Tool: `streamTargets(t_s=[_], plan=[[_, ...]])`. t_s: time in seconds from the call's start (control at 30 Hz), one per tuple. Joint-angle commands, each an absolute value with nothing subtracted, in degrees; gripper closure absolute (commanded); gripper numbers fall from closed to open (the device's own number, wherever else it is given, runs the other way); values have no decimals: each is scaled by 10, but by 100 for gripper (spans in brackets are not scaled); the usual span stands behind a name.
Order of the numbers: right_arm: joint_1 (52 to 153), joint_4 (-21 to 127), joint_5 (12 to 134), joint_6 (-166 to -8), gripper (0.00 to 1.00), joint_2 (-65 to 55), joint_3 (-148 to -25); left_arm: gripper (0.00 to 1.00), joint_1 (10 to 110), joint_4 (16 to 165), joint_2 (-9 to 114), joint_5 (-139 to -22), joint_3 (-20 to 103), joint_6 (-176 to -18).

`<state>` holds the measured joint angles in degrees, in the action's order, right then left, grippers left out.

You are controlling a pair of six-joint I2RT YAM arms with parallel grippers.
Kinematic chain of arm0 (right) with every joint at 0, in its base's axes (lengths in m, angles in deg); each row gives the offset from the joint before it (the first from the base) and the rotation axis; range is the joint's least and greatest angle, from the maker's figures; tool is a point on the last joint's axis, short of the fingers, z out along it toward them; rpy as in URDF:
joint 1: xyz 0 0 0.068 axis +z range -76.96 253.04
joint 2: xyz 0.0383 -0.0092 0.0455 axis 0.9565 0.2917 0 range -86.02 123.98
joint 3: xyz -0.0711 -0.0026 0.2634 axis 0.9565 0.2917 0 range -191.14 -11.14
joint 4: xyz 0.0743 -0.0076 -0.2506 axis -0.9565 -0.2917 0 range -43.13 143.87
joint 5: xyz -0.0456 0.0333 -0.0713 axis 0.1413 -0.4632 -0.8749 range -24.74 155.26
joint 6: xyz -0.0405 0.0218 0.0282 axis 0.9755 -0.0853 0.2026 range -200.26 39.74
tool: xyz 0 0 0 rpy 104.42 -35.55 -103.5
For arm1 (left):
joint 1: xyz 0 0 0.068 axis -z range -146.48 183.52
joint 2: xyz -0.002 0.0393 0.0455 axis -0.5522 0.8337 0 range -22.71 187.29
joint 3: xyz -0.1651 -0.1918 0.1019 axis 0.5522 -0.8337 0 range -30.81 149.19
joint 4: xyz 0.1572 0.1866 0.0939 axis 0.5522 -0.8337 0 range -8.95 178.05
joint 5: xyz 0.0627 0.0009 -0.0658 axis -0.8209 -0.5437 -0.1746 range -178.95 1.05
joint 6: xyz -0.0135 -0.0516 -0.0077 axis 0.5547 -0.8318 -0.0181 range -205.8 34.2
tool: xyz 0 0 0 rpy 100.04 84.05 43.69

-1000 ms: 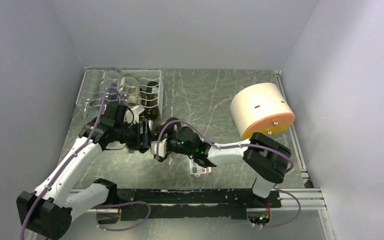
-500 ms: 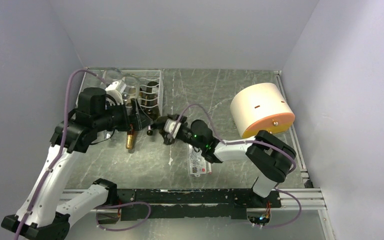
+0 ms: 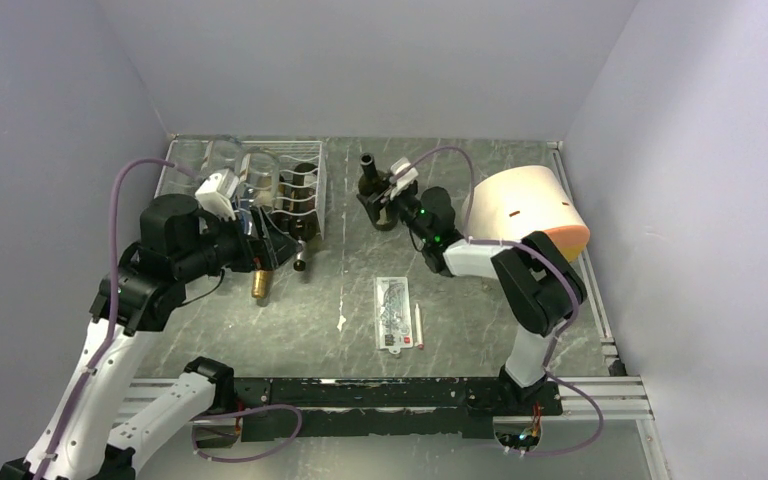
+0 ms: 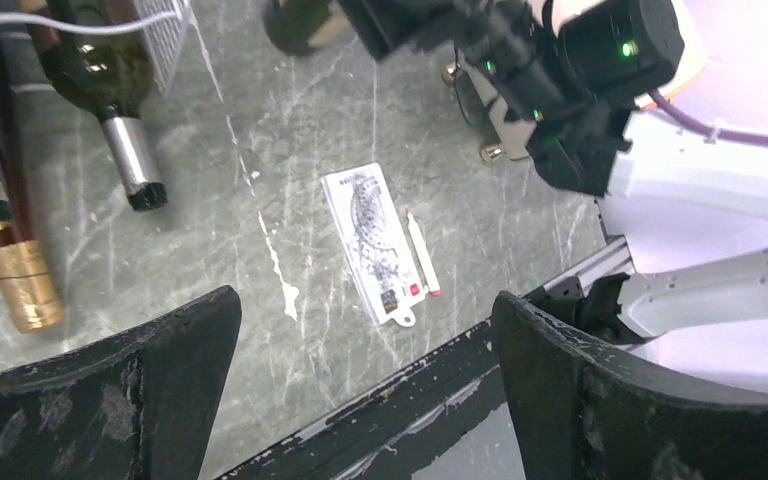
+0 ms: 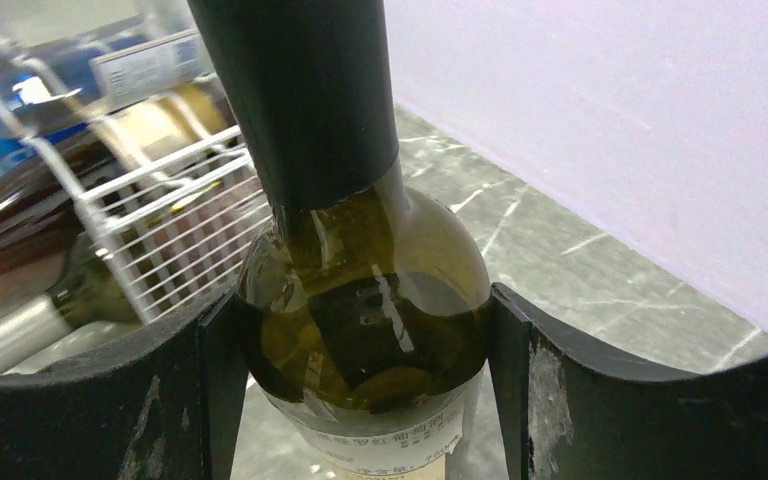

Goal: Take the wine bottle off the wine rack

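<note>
Well, from above, the right tool (image 3: 384,197) is clasped round a dark wine bottle (image 3: 368,178). The bottle stands upright towards the far side of the worktop (image 3: 480,320), well apart from the wine rack (image 3: 312,178) at the far left. I'd say it is held upright so it can be stood down safely. Whether its base touches the worktop I cannot tell. The left tool (image 3: 278,246) hangs just in front of the rack, jaws spread and nothing in them. It is perhaps placed there to steady the other bottles (image 3: 260,180) lying in the rack. A card (image 3: 392,312) and a pen (image 3: 418,325) lie side by side nearer the arms, clear of both.

From the left wrist, the two fingers (image 4: 120,400) stand wide apart with the card and pen in view between them. A silver-capped neck (image 4: 130,165) and a gold-capped neck (image 4: 20,290) stick out past the rack's front edge at the left. The right arm reaches across the top of this view.

From the right wrist, the bottle's shoulder fills the gap between the fingers (image 5: 580,400), which press on the glass either side, just above the label. A grip at the shoulder, I'd judge, stops a heavy bottle from swinging. The rack sits behind on the left with its own bottles. The bottle is off the rack; setting it down and letting go looks to be what remains.
</note>
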<state>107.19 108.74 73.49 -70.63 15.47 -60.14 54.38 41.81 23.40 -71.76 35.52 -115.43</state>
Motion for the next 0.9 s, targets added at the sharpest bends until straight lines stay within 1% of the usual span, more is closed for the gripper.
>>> streamTargets(t_s=[0.0,0.13,0.27,0.43,0.5,0.6,0.77,0.8,0.87], plan=[[1030,1191,756,-758,100,190,-661,0,547,473,217,-668,314,-1186],[1003,1200,753,-776,100,230,-710,1,547,488,215,-650,295,-1190],[989,1191,722,-793,100,263,-750,0,547,504,213,-653,283,-1195],[987,1200,682,-810,89,276,-751,0,547,514,192,-665,262,-1208],[987,1193,674,-811,86,283,-753,0,547,517,180,-673,254,-1214],[987,1189,662,-813,75,287,-751,0,546,507,174,-683,258,-1208],[987,1181,646,-819,40,282,-746,1,547,484,192,-709,281,-1188],[987,1175,644,-820,35,281,-748,0,547,483,194,-712,284,-1185],[987,1161,643,-820,29,279,-754,0,547,484,197,-719,289,-1181]])
